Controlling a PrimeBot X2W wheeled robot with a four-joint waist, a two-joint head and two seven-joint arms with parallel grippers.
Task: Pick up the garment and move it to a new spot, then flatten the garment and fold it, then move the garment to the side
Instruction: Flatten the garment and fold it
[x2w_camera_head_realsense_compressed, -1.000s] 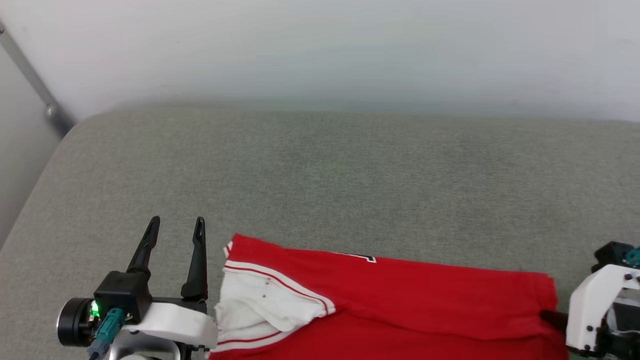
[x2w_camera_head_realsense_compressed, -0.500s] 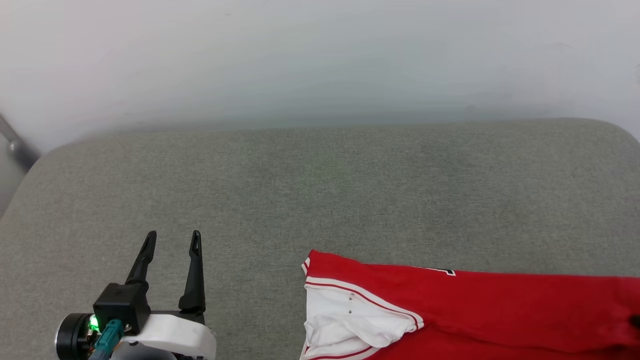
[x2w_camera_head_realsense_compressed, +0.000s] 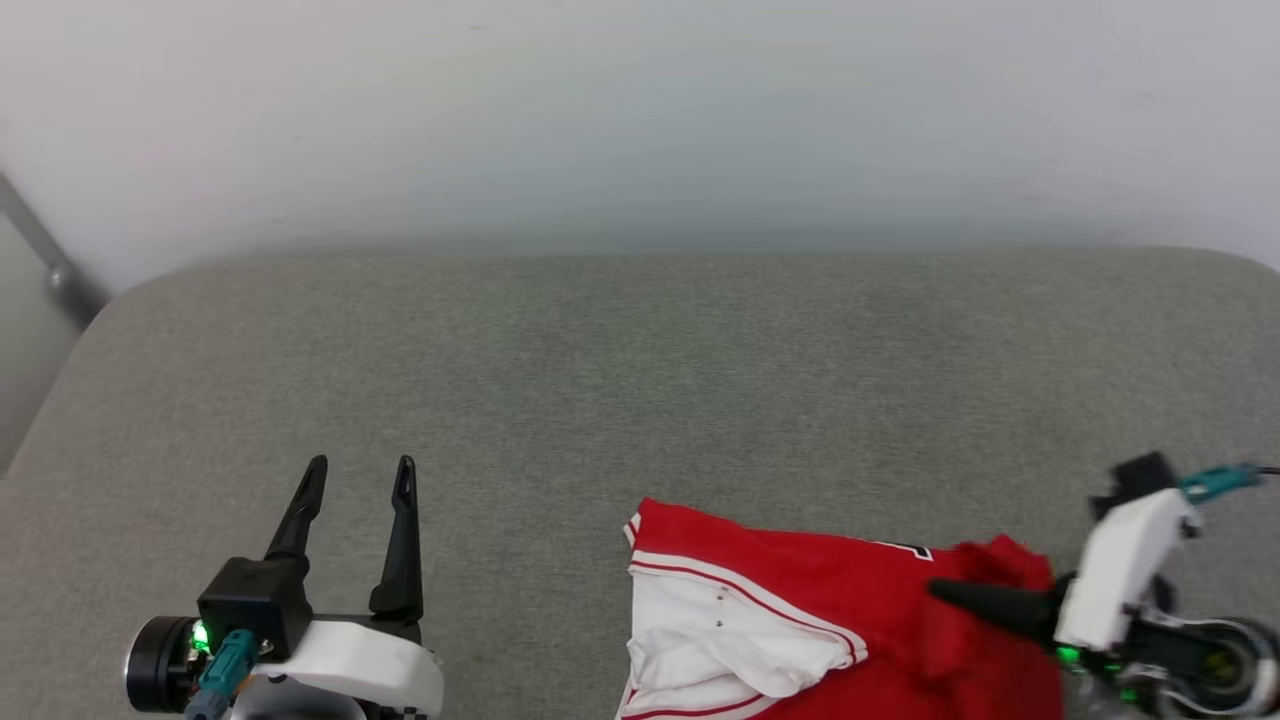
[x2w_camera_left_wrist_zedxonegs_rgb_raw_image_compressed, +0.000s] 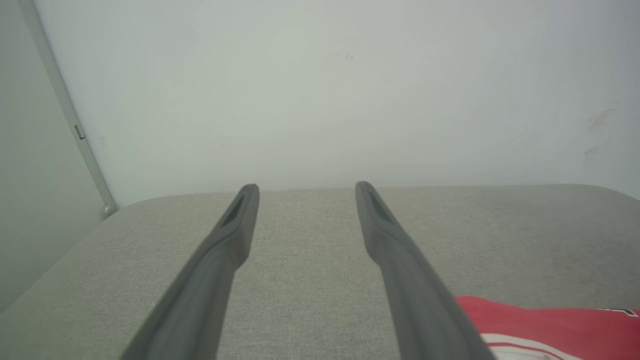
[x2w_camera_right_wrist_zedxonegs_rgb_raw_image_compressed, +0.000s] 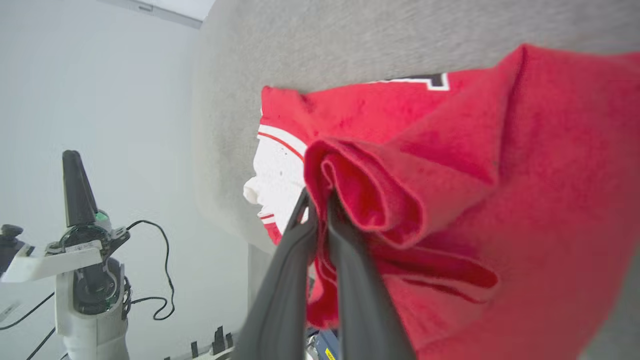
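At the near left, the left gripper (x2w_camera_head_realsense_compressed: 360, 467) hovered over the grey cushion (x2w_camera_head_realsense_compressed: 640, 380) with its two fingers spread apart and nothing between them, pointing toward the far wall (x2w_camera_head_realsense_compressed: 640, 120). To its right lay the red shirt (x2w_camera_head_realsense_compressed: 800, 590), at the near edge of the cushion, its long axis running left to right. Its white sleeve (x2w_camera_head_realsense_compressed: 720, 640) with red stripes marked the left end. Along the far edge a sliver of black, white-edged lettering (x2w_camera_head_realsense_compressed: 908, 548) showed (too little to read). At the right end the fabric was bunched and raised, and the right gripper (x2w_camera_head_realsense_compressed: 945, 591) pointed left, its fingers pinched together on a rolled fold of red cloth.
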